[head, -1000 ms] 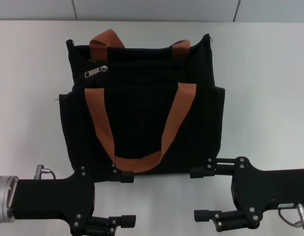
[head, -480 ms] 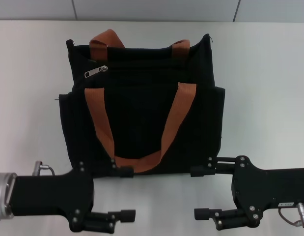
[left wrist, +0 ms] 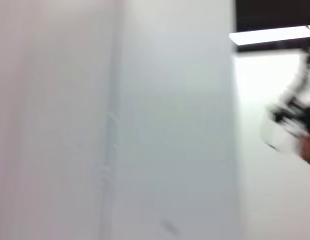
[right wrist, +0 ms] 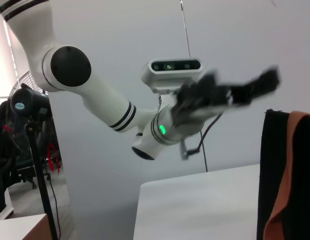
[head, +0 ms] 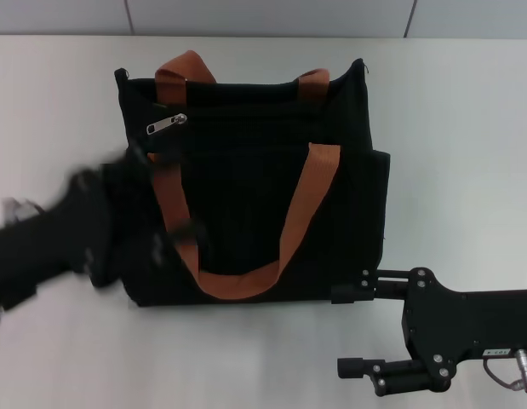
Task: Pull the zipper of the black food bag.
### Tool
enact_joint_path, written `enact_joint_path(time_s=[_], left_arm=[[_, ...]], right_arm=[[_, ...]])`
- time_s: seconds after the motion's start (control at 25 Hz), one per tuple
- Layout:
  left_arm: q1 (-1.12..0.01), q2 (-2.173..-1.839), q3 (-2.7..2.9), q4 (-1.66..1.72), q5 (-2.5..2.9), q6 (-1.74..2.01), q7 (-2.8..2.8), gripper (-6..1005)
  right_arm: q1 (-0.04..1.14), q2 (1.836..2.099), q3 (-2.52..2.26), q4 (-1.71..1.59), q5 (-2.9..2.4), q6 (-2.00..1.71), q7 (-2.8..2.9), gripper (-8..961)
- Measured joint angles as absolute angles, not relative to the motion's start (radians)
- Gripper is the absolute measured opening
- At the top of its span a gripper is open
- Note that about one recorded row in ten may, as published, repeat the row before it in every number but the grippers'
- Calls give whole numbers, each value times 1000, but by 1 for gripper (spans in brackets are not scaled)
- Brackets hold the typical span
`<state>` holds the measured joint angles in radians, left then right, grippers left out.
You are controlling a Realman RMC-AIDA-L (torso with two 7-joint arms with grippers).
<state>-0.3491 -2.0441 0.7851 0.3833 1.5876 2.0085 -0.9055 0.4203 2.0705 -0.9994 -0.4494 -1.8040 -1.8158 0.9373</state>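
Left hand point(head: 152, 226) is a blurred dark shape over the near-left part of the black food bag point(head: 246, 183); whether it is spread or pressed together cannot be told. Right hand point(head: 352, 332) sits spread on the white bench point(head: 459, 153), just beside the bag's near-right corner. Upright on the bench, the bag has its silver zipper point(head: 166, 124) at the top left, untouched. Its contents are hidden.

Left gripper point(head: 161, 204) raised mid-air, blurred, arm slanting up from the left edge. Right gripper point(head: 350, 332) low at right, fingers point(head: 352, 295) spread apart, pointing leftward.
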Motion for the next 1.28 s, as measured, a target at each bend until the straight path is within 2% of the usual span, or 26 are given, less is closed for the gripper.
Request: enact_joint_path(time_s=[0.16,0.4,0.48,0.52,0.56,0.68,0.96,1.28], left_arm=[[-315,-2066,661,371,1382,2002,-905,811],[-301,-2053,584,336,1328,1931,-884,810],[-299,-2044,581,336,1335,1898,-874,809],[-296,-2009,587,341,1411,1779,-853,809],[-298,-1995,587,343,1466,1737,-844,808],[-308,-1978,588,350,1590,1705,-788,806],[-367,-1986,588,375,1752,1650,-775,802],[-394,-2028,476,388,1750,1556,-697,796]], right_arm=[[420,2070,-999,-450,-1804,-1811,937,747],[416,2071,-987,-449,-1804,-1808,937,746],[416,2071,-984,-449,-1804,-1808,937,746],[416,2071,-984,-449,-1804,-1808,937,746],[414,2070,-976,-449,-1804,-1808,937,746],[412,2068,-974,-449,-1804,-1810,937,746],[410,2068,-961,-449,-1804,-1814,942,746],[402,2070,-952,-449,-1804,-1816,946,745]])
